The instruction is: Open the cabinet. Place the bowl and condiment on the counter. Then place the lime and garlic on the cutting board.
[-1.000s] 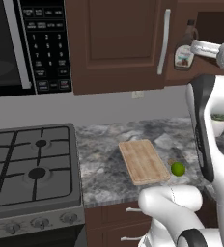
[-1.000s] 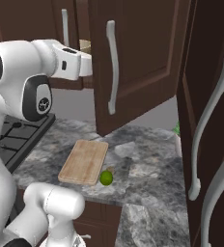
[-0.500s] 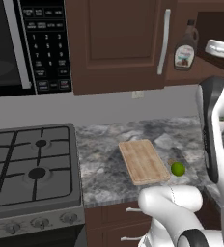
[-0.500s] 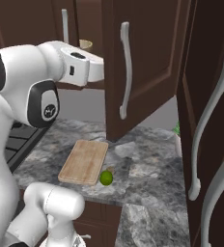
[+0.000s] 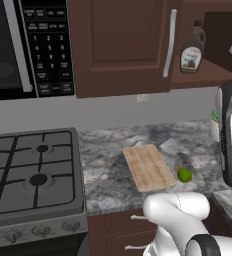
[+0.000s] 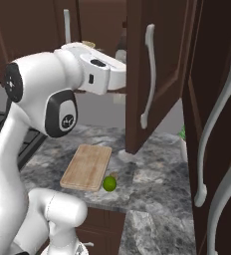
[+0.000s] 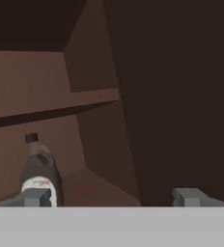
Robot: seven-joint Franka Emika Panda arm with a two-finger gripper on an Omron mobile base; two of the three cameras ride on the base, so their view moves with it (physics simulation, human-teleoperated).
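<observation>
Now gripper (image 7: 112, 197) gapes wide; condiment bottle (image 7: 39, 176) stands shelved.

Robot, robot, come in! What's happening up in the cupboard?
Tool open, empty. Cabinet door open. Condiment bottle on shelf, ahead-left. Nothing blocking.

The cabinet door (image 6: 155, 74) stands swung open; inside, the condiment bottle (image 7: 39, 173) and bowl block the left, right side free.

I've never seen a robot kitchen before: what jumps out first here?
The big white robot arm reaching up to the dark wall cabinet, whose door stands open. Inside, a brown condiment bottle sits on the shelf. Below, a green lime lies beside a wooden cutting board on the granite counter.
</observation>
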